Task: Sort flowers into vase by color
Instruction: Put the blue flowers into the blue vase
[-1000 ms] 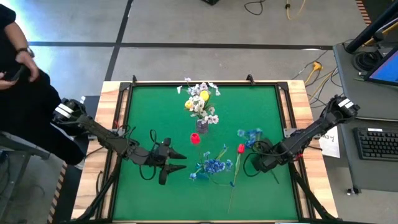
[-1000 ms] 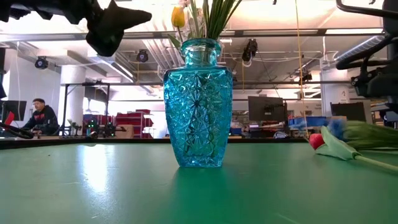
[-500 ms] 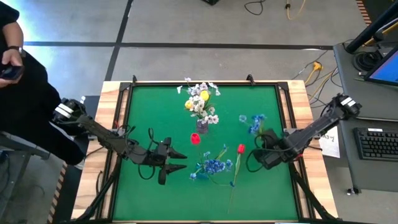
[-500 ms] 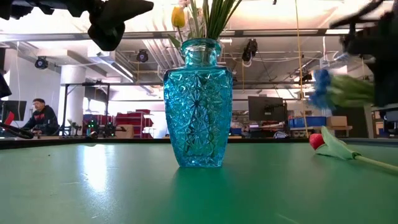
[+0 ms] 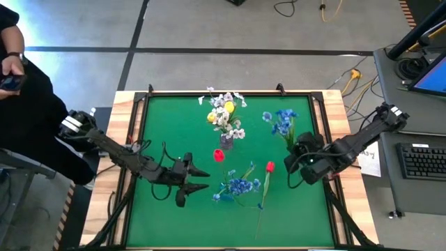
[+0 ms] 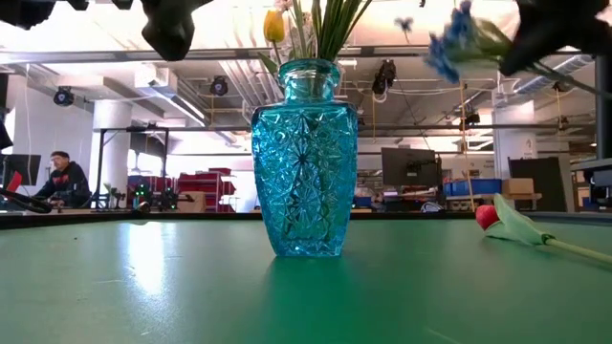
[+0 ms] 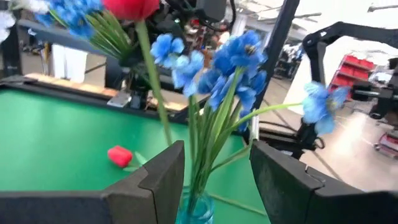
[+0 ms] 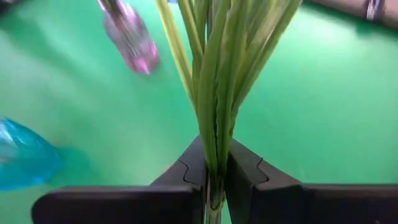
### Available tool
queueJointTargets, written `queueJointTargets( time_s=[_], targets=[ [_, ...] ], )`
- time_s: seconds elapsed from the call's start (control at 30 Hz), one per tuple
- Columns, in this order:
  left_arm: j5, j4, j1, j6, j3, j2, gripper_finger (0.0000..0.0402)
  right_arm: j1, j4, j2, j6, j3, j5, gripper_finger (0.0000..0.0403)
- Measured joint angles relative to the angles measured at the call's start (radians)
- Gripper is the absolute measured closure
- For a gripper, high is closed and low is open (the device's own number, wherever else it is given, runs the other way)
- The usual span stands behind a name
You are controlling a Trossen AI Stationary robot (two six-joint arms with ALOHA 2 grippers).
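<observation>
My right gripper (image 5: 295, 145) is shut on a blue flower (image 5: 281, 122) and holds it high over the table's right half, right of both vases. A teal glass vase (image 6: 304, 158) stands mid-table with blue flowers (image 5: 240, 185) and a red tulip (image 5: 219, 155) in it. Behind it, a purple vase (image 5: 226, 141) holds white and yellow flowers (image 5: 224, 111). Another red tulip (image 5: 269, 167) lies flat on the mat. My left gripper (image 5: 202, 178) hovers open and level, just left of the teal vase. In its wrist view its fingers frame the blue stems (image 7: 208, 143) without touching them. My right gripper pinches the blue flower's bundle of green stems (image 8: 214, 146) between its two fingers. The fingers slant downward and lie across the stems. The flower is lifted clear of the table, and its blooms (image 6: 449, 48) stand out beyond the fingers toward the far edge. The stems' lower end is hidden by the gripper.
The green mat (image 5: 160, 118) has a raised black frame around it. A person (image 5: 21, 90) sits beyond the table's left edge. A desk with a keyboard (image 5: 421, 160) stands to the right. Bare mat lies at the far left and near right.
My right gripper has risen steeply and tipped, staying shut. The blue flower has left the mat and is lifted clear, its blooms now higher and nearer the far edge. My left gripper has kept its place and stayed open.
</observation>
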Motion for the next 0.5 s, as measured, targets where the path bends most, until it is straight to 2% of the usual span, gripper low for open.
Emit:
queueJointTargets(
  time_s=[0.4,0.5],
  targets=[
    [0.052,0.153,0.0,0.132,0.0,0.0,0.0231,0.083,0.013,-0.003,-0.188,0.148,0.276,0.0376],
    [0.051,0.229,0.0,0.185,0.0,0.0,0.0231,0.121,0.099,-0.003,-0.313,0.168,0.373,0.0376]
  ],
)
